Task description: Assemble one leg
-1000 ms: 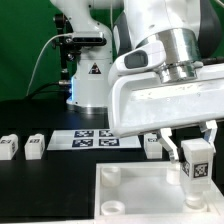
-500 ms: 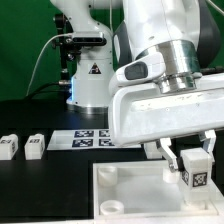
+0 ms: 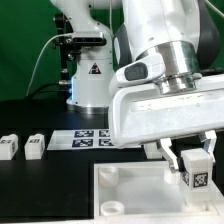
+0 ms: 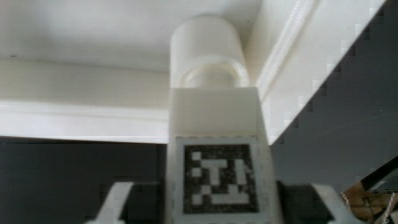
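My gripper (image 3: 186, 157) is shut on a white square-section leg (image 3: 196, 170) with a black-and-white marker tag on its face. It holds the leg upright over the near right corner of the big flat white panel (image 3: 140, 195), which has round corner sockets. In the wrist view the leg (image 4: 219, 130) runs up from between my fingers (image 4: 121, 203), its round end close to the panel's raised rim (image 4: 107, 80). Two more white legs (image 3: 9, 147) (image 3: 35, 146) lie on the black table at the exterior view's left.
The marker board (image 3: 90, 139) lies flat on the table behind the panel. The robot's white base (image 3: 88, 80) stands at the back, with a green backdrop behind it. A cable hangs at the back left.
From one second ago to half a second ago the gripper and the held leg moved down slightly. Nothing visibly moved since then.
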You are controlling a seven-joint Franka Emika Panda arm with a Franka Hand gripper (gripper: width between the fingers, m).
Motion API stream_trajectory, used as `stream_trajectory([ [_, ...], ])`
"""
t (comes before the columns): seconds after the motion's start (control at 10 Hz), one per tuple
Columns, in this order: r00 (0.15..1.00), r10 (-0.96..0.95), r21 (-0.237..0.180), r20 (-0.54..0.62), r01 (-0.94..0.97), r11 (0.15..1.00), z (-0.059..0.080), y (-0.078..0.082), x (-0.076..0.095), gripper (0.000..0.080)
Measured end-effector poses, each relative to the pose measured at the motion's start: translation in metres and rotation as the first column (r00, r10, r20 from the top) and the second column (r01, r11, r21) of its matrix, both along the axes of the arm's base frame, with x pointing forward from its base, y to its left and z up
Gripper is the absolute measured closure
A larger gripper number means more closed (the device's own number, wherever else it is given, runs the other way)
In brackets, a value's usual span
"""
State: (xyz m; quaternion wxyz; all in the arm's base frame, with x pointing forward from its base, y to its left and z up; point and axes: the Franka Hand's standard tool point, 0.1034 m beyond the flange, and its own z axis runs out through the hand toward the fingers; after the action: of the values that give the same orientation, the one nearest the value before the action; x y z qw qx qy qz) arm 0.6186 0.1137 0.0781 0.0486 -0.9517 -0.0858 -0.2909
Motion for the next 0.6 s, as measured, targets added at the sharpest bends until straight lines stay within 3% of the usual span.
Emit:
stream_trajectory([
  [0.4,1.000,0.003,-0.004,0.012,-0.003,1.000,-0.0004,-0.0026,0.0010,0.0508],
  [0.5,1.000,0.003,-0.005,0.012,-0.003,1.000,-0.0005,-0.0026,0.0010,0.0309],
  [0.6,1.000,0.003,-0.005,0.012,-0.003,1.000,-0.0005,-0.0026,0.0009,0.0201],
])
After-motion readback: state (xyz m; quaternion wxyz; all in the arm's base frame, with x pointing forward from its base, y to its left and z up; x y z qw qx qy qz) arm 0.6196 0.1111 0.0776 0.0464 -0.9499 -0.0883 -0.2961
